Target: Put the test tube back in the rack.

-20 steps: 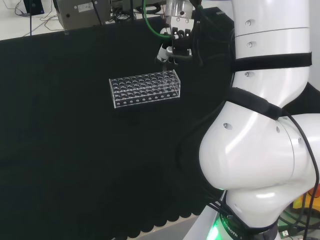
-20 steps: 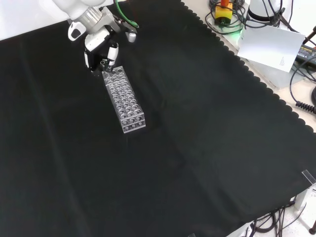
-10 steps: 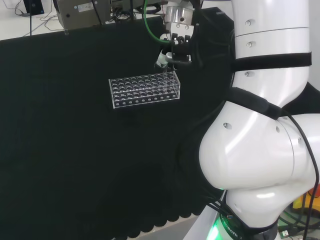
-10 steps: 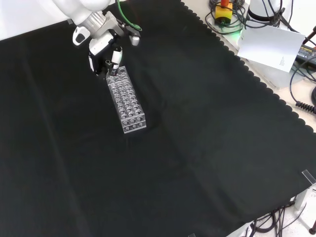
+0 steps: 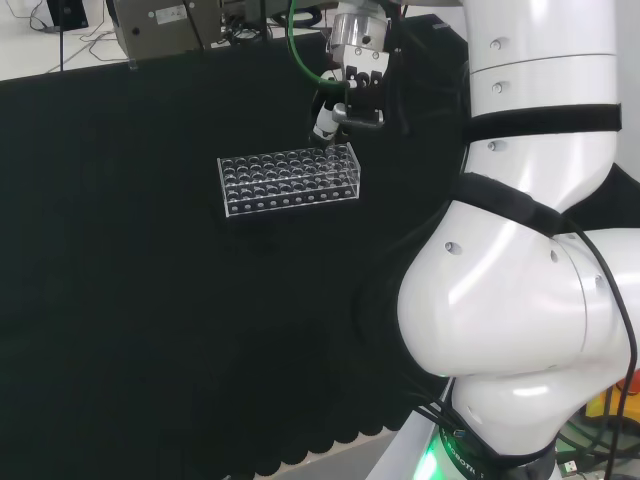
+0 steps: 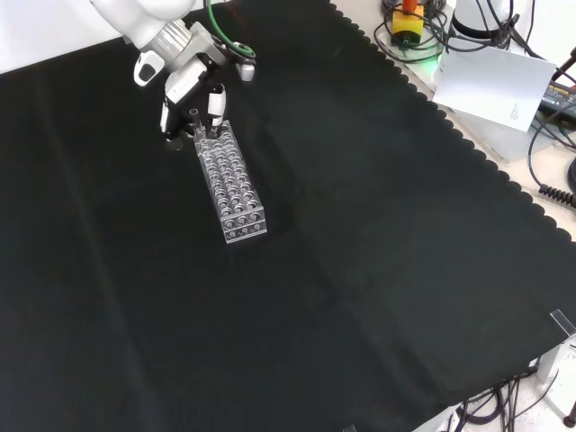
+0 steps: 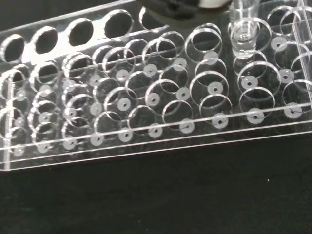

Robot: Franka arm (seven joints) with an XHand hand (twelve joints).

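Front view is showing the robot hand (image 6: 192,85) hanging over the far end of the clear rack (image 6: 232,183), its fingers (image 6: 216,100) pointing down; whether they are gripping anything I cannot tell. The rack is lying on the black cloth of the counter (image 6: 378,270), toward its far left corner in this view. In the wrist view, a clear test tube (image 7: 242,29) is standing upright in one of the rack's (image 7: 146,97) holes near its end.

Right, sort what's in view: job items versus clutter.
Job:
- hand
- test tube, entering a hole at the rack's end
- rack

Lying about:
- white paper sheet
- cables beyond the cloth's edge
- yellow device
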